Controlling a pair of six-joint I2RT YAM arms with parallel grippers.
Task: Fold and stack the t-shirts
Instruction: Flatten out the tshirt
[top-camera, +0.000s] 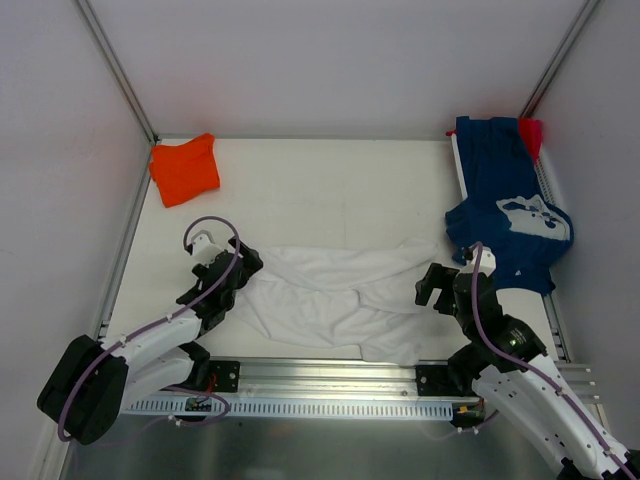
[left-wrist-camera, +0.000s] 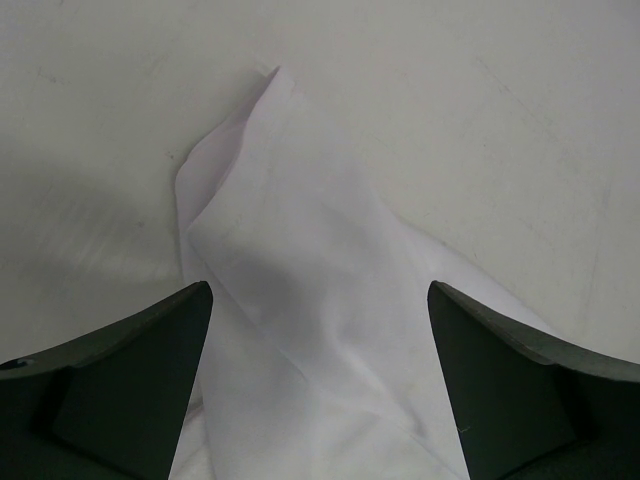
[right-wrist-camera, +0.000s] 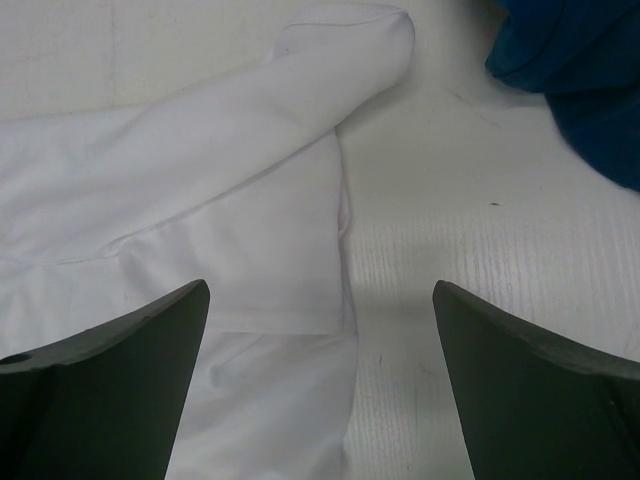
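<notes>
White shirt (left-wrist-camera: 300, 300) under the open left pincer (left-wrist-camera: 318, 287)

The cloth lies rumpled on the pale table (left-wrist-camera: 480, 120), unfolded, and narrows to a point at the upper left. The pincer's two dark fingers (left-wrist-camera: 120, 390) stand wide apart at the bottom corners, gripping nothing, with the cloth running between them.

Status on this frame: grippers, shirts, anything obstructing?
Left gripper, right gripper open, empty, above ends of white t-shirt: rumpled, unfolded. Orange t-shirt, navy t-shirt apart; nothing obstructing.

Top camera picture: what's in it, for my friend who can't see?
A crumpled white t-shirt lies between the left hand and right hand, both open. An orange t-shirt sits far left, a navy t-shirt far right.
</notes>
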